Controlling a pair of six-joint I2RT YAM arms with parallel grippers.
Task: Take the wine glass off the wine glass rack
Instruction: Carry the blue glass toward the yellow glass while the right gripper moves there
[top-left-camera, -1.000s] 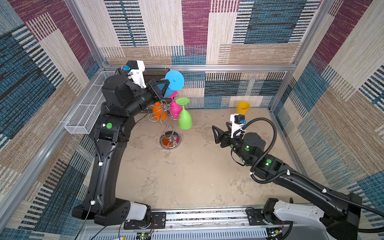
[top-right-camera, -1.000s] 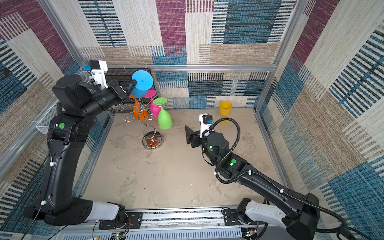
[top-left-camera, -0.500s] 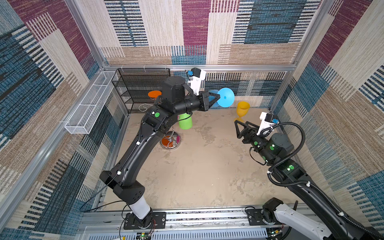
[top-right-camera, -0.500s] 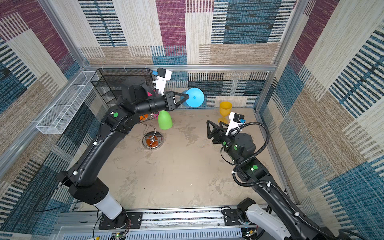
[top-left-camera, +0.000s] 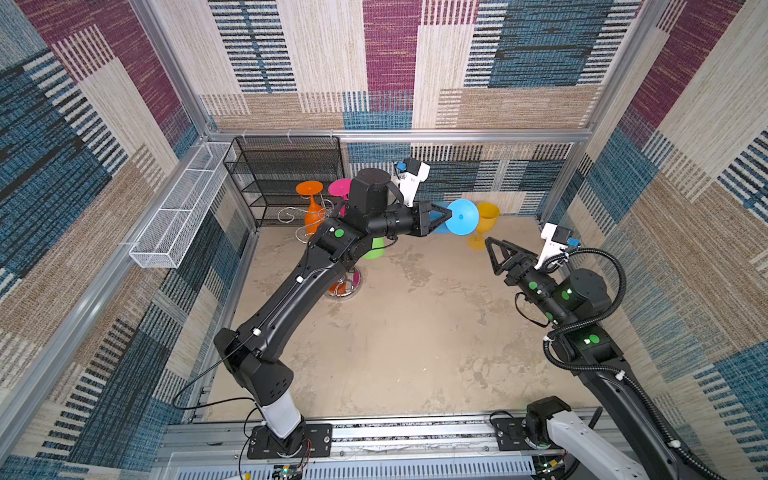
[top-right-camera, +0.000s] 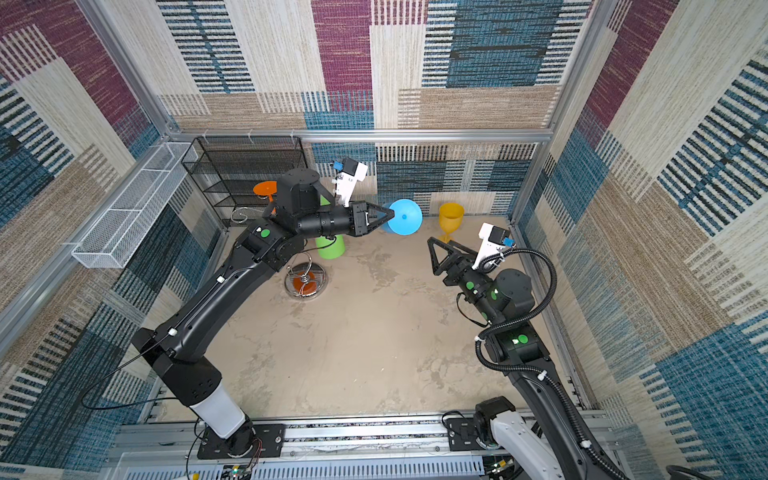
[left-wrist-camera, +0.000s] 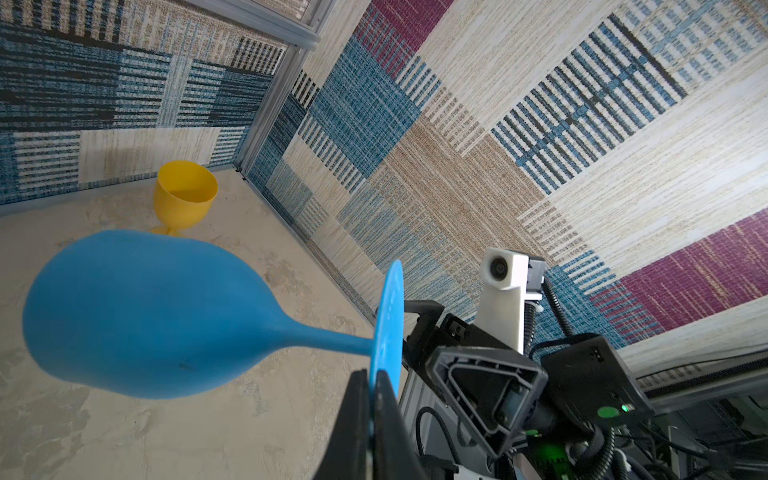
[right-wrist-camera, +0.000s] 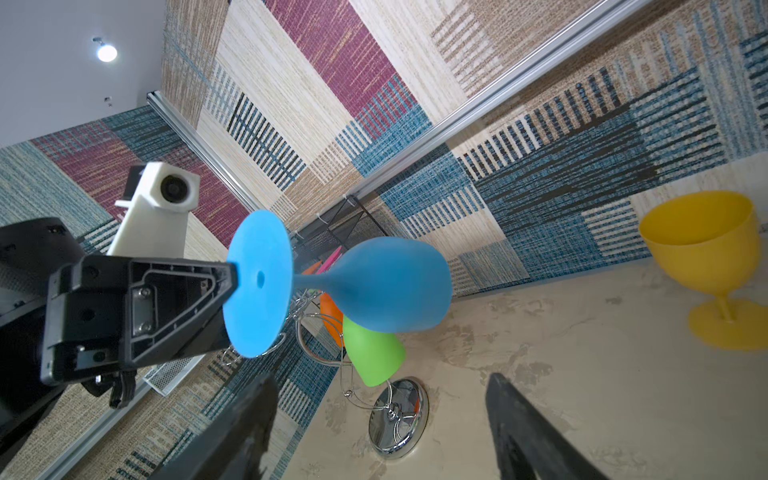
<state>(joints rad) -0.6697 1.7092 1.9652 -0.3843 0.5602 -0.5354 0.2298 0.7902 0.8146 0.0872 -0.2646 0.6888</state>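
Beige floor (top-right-camera: 353, 332), perhaps stone, rack (top-right-camera: 316, 277), woven walls (top-right-camera: 415, 62)

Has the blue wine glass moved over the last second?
Yes. The blue wine glass, gripped by its foot in the left gripper, has travelled right, away from the wine glass rack, and now hangs beside the yellow glass.

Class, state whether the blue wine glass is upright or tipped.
Tipped: the left tool pinches the blue wine glass by its foot's edge; stem and bowl jut sideways.
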